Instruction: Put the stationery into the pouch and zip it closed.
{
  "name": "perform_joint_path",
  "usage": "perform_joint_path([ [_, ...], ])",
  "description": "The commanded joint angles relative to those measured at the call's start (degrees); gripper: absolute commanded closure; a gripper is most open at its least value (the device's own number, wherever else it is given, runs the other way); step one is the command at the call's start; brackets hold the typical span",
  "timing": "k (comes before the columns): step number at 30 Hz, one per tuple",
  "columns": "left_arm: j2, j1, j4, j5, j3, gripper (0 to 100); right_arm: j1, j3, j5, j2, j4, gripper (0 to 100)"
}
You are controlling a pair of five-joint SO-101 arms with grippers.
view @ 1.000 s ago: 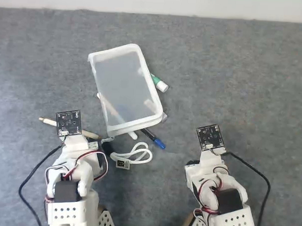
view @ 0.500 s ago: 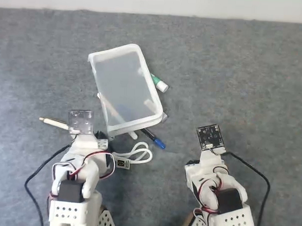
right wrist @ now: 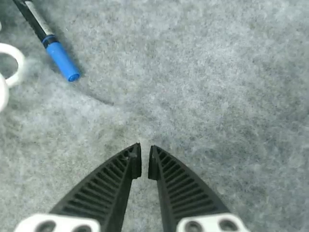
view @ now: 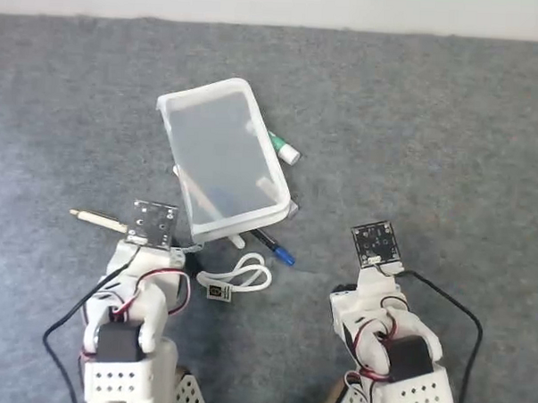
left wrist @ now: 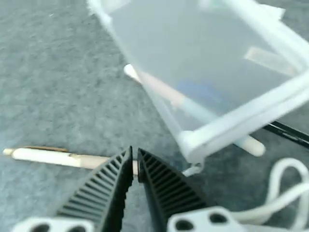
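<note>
A cream pen (view: 97,218) lies farthest left on the grey felt (view: 433,128), close to the pouch. In the left wrist view, the left gripper (left wrist: 134,162) sits right over the pen's near end with its jaws drawn together to a thin slit. Whether they touch the pen cannot be told. Next comes the translucent white pouch (view: 222,155), lying flat and tilted, with a white cord (view: 239,276) looped on the felt below its lower edge. A blue-capped pen (view: 274,247) pokes out from under that edge, and a white-capped green tube from the pouch's right side. The right gripper (right wrist: 144,162) hangs over bare felt, its jaws nearly together and holding nothing.
</note>
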Motion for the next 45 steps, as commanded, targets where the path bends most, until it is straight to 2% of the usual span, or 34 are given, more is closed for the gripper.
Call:
perform_joint_path([
  [1, -1.05, -3.34, 0.53, -0.53, -4.18, 99, 2.77, -4.57, -0.62, -0.04, -0.22, 96.1],
  [4, -1.05, -5.19, 1.05, -0.62, -4.26, 99, 5.49, -7.03, -0.35, -0.04, -0.31, 96.1],
  [8, -1.05, -5.45, 4.31, -0.70, -6.02, 99, 5.67, -9.67, 0.88, -0.04, -2.86, 96.1],
  [11, -1.05, -5.45, 4.57, -0.70, -6.20, 99, 6.02, -11.08, 7.74, -0.04, -6.20, 96.1],
  [15, -1.05, -5.54, 4.57, -0.70, -6.20, 99, 5.85, -11.43, 22.51, -0.04, -11.65, 96.1],
  [22, -1.05, -5.54, 4.48, -0.97, -6.29, 99, 5.58, -11.69, 34.55, -0.04, -18.07, 96.3],
  [32, -1.05, -5.54, 4.48, -1.05, -6.29, 99, 5.05, -22.86, 29.89, 0.57, -19.21, 96.1],
  [40, -1.05, -10.99, 0.44, -0.97, -6.11, 99, -4.44, -29.71, 28.40, 0.66, -15.60, 96.0],
  [45, -1.05, -11.69, 0.09, -0.79, -6.29, 99, -7.34, -30.77, 27.78, 0.75, -15.87, 94.4],
])
